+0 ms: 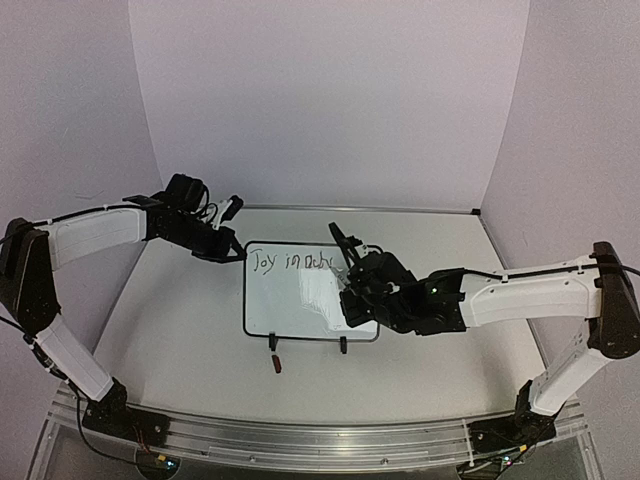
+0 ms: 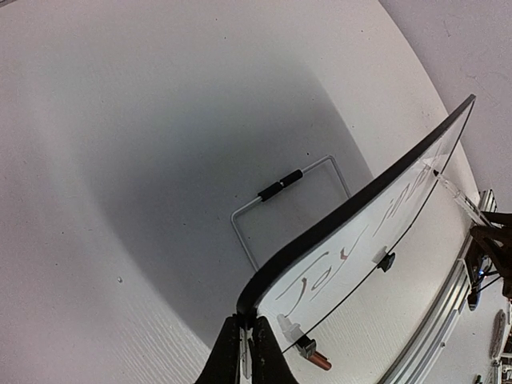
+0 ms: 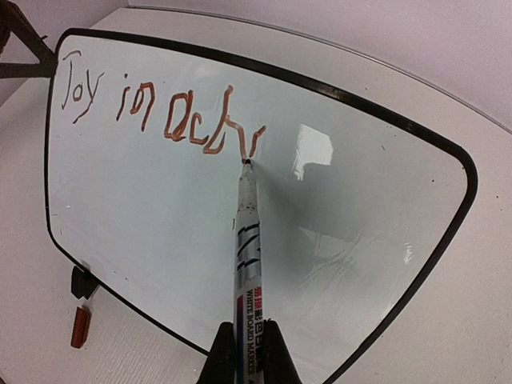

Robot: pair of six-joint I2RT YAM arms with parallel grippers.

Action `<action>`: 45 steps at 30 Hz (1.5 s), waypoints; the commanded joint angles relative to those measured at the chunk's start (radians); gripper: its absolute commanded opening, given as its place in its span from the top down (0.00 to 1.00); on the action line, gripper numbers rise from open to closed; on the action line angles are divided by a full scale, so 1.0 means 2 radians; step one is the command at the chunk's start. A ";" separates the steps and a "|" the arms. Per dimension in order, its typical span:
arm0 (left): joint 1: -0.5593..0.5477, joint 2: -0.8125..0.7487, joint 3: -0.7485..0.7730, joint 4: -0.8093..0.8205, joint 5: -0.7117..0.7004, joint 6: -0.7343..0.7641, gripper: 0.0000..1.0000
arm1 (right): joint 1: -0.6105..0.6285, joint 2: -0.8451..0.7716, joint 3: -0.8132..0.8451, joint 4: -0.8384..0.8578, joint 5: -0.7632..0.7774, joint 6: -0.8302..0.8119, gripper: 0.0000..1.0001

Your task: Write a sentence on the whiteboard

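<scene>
The whiteboard (image 1: 290, 312) stands tilted on the table, black-framed, with red-brown writing "Joy in" and a few more letters along its top. My left gripper (image 1: 238, 254) is shut on the board's top left corner; in the left wrist view its fingers (image 2: 248, 348) pinch the black frame of the whiteboard (image 2: 376, 228). Over the board's right half, my right gripper (image 1: 350, 292) is shut on a whiteboard marker (image 3: 246, 256). The marker's tip touches the whiteboard (image 3: 160, 208) at the end of the last letter, with the right gripper (image 3: 248, 352) clamped round the marker's lower barrel.
A red-brown marker cap (image 1: 276, 364) lies on the table just in front of the board's left black clip foot (image 1: 272, 345). A second foot (image 1: 343, 345) sits to the right. A wire stand (image 2: 280, 186) props the board from behind. White walls enclose the table.
</scene>
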 commanded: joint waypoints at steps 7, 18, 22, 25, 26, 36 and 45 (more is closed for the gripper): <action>0.000 -0.021 0.000 0.019 0.000 0.002 1.00 | 0.012 -0.030 0.011 -0.012 0.027 0.006 1.00; 0.001 -0.029 0.003 0.016 0.006 -0.002 0.90 | 0.011 -0.028 0.034 -0.011 0.067 -0.006 1.00; 0.001 -0.026 0.002 0.016 0.010 -0.006 0.81 | 0.011 -0.013 0.044 -0.011 0.069 -0.013 1.00; 0.001 -0.027 0.005 0.013 0.006 -0.009 0.73 | 0.011 -0.003 0.050 -0.011 0.067 -0.017 1.00; 0.001 -0.030 0.004 0.012 0.005 -0.009 0.70 | 0.011 0.001 0.051 -0.011 0.065 -0.017 1.00; 0.001 -0.028 0.001 0.022 0.020 -0.018 0.55 | 0.002 0.011 0.045 0.001 0.048 -0.015 1.00; 0.001 -0.013 0.000 0.026 0.034 -0.020 0.60 | -0.010 0.017 0.038 0.008 0.033 -0.015 1.00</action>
